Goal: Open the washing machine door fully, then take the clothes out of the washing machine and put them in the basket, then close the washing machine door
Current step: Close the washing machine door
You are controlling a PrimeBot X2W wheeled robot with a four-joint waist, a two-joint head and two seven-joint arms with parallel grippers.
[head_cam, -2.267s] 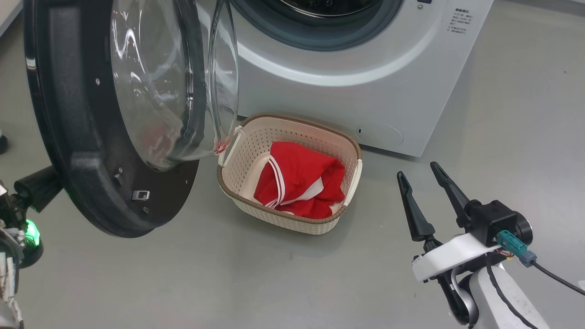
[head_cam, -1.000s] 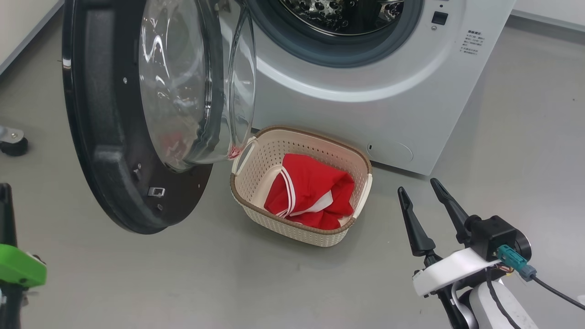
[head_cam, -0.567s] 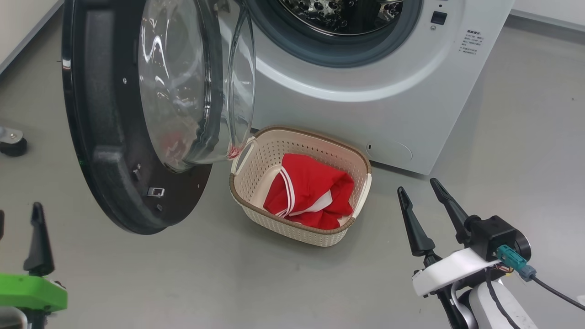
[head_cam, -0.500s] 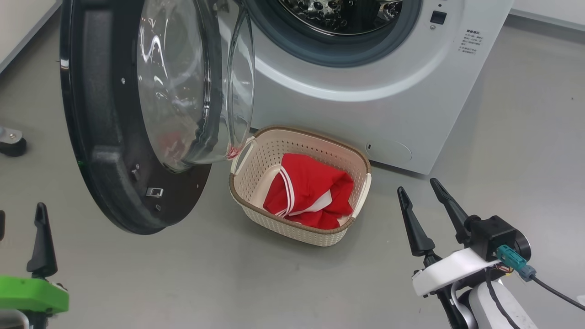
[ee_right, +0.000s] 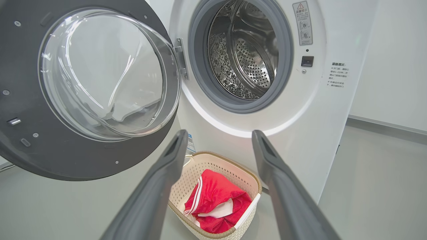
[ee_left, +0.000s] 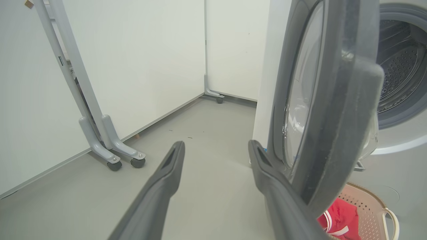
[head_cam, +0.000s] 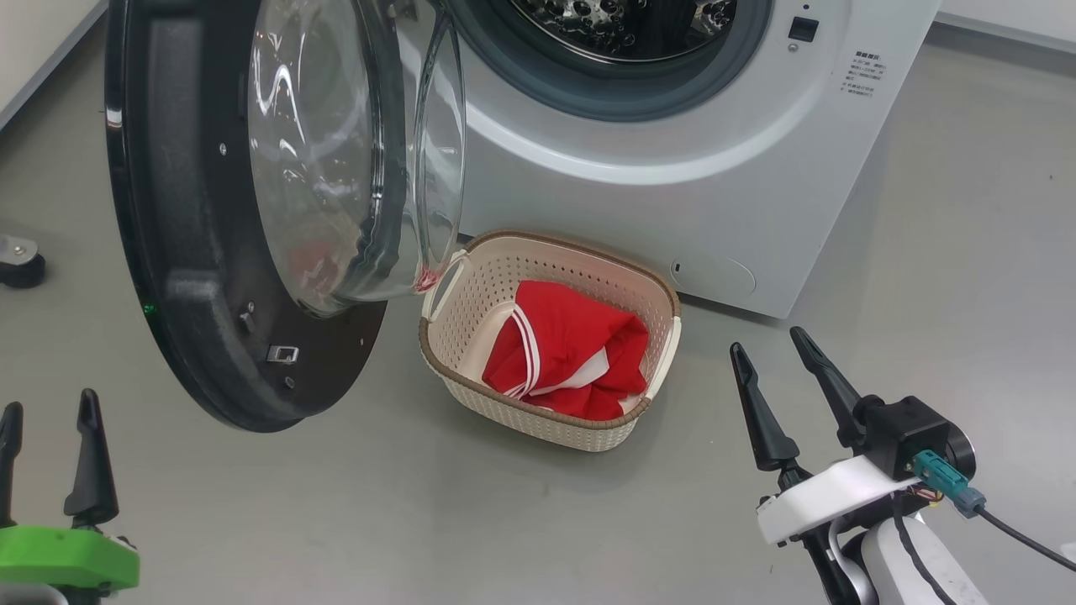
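Starting at the lower edge of the head view, the left gripper [head_cam: 48, 403] is seen at the lower left above its green mount, with its two dark fingers spread apart and nothing between them. The right gripper [head_cam: 766, 339] is seen at the lower right on its white wrist, its jaws likewise spread wide and empty, fingers pointing toward the washing machine [head_cam: 672, 210]. Both grippers are held above the grey floor [head_cam: 420, 504], clear of every task item. In the left wrist view, the left gripper [ee_left: 217, 143] is aligned beside the edge of the washing machine door [ee_left: 333, 133], which is presented almost edge-on; contact cannot be determined from that view. Beyond the grippers, the basket [head_cam: 580, 246] is set on the floor directly in front of the machine, below the porthole. The clothes [head_cam: 572, 353] are bundled inside the basket, red fabric with white striped trim uppermost. The washing machine door [head_cam: 185, 252] is swung open to the left of the porthole on its hinge, its glass bowl facing the machine and overhanging the basket's left handle. In the right wrist view, the right gripper [ee_right: 220, 131] is pointed at the basket [ee_right: 247, 173], and the perforated steel drum [ee_right: 247, 56] is visible behind the grey porthole rim. Grey castor legs [ee_left: 100, 143] are stationed against the far wall.
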